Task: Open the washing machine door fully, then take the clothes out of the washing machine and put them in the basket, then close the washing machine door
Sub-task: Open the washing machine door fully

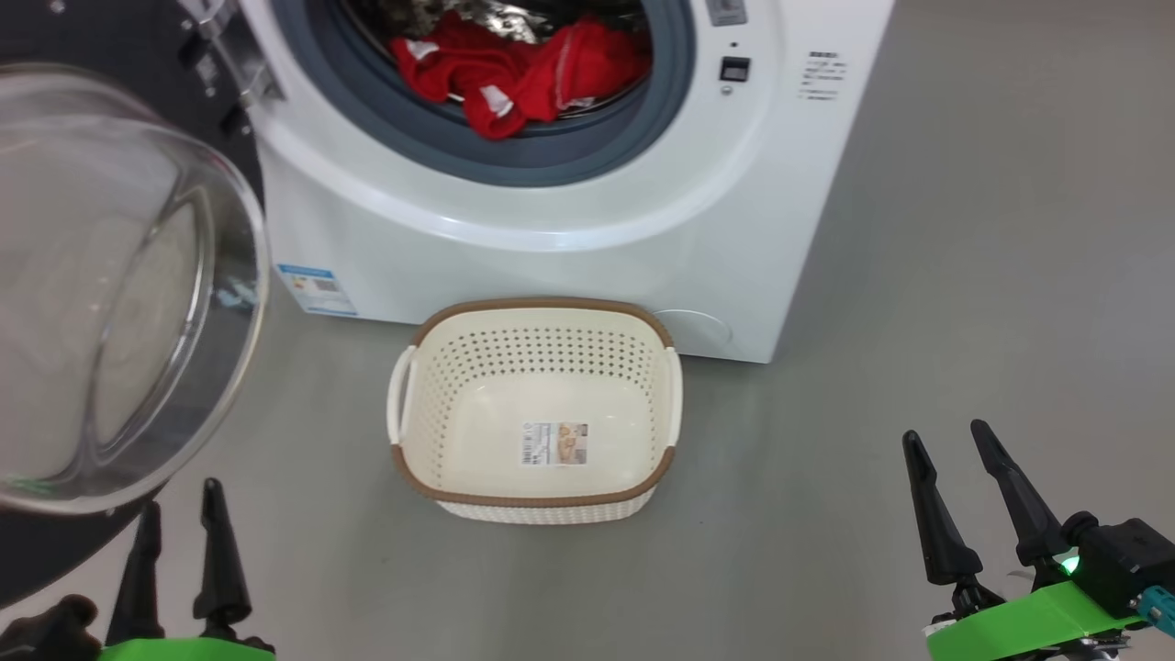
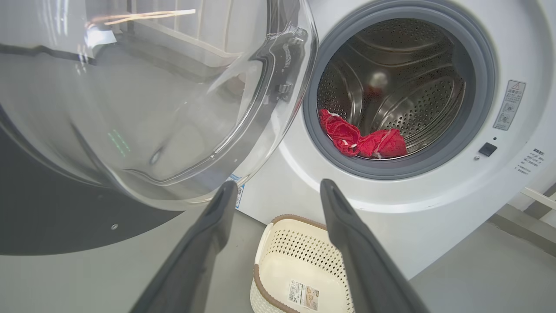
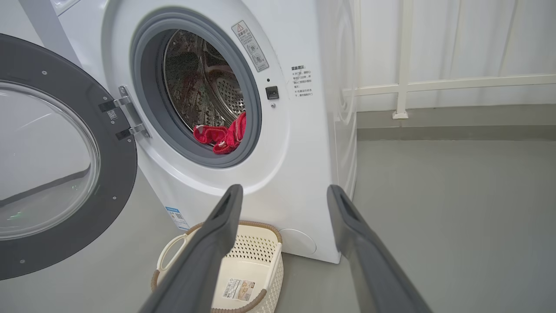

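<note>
grey smooth floor (image 1: 808, 551) is stretching under everything. nearest, the left gripper (image 1: 182, 494) with its two long dark fingers is hovering with them spread and gripping nothing, just beside the large round black-rimmed glass washing machine door (image 1: 110, 294), which is hanging wide open. the right gripper (image 1: 945, 431) is hovering with its fingers wide and gripping nothing. between them, the small cream-white perforated plastic basket (image 1: 542, 353) with a brown rim is sitting on the floor, just in front of the big white front-loading washing machine (image 1: 551, 266). farthest, the bright red fabric clothes (image 1: 514, 73) with white trim are lying at the front of the steel perforated drum (image 2: 417, 100), spilling onto the grey rubber gasket (image 1: 551, 165).
</note>
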Robot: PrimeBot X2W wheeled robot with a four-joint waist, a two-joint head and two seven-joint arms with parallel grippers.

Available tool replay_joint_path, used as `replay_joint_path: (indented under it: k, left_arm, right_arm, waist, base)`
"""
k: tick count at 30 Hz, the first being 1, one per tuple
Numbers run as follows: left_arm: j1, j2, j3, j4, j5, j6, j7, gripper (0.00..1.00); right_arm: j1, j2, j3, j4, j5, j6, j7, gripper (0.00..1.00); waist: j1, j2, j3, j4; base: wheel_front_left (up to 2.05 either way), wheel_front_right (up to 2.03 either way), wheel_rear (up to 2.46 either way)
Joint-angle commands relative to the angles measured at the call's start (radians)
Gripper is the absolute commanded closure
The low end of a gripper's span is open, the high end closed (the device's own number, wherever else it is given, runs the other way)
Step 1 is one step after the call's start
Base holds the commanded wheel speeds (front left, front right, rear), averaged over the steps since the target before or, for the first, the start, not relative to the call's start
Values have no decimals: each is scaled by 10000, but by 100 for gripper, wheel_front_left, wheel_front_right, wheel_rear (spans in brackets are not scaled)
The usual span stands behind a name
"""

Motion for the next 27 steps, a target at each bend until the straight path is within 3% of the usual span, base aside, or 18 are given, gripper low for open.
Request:
replay_joint_path:
  k: [1,18,27]
  left_arm:
    - [41,283,148,-323,51,-55,-49,0]
    - [274,283,-953,-963,250,-55,-49,0]
    - [302,283,-1459,-1200,381,-55,-49,0]
  right_arm:
    - [-98,-43,172,-252,-17,73,-65,0]
    - [-182,135,-181,-316,3,73,-65,0]
    - [-149,199,-315,-345,31,73,-65,0]
  waist:
    - [0,0,-55,-398]
    - [0,0,116,-2054]
    - [0,0,163,-2466]
  base:
    - [0,0,0]
    - [0,0,0]
    - [0,0,0]
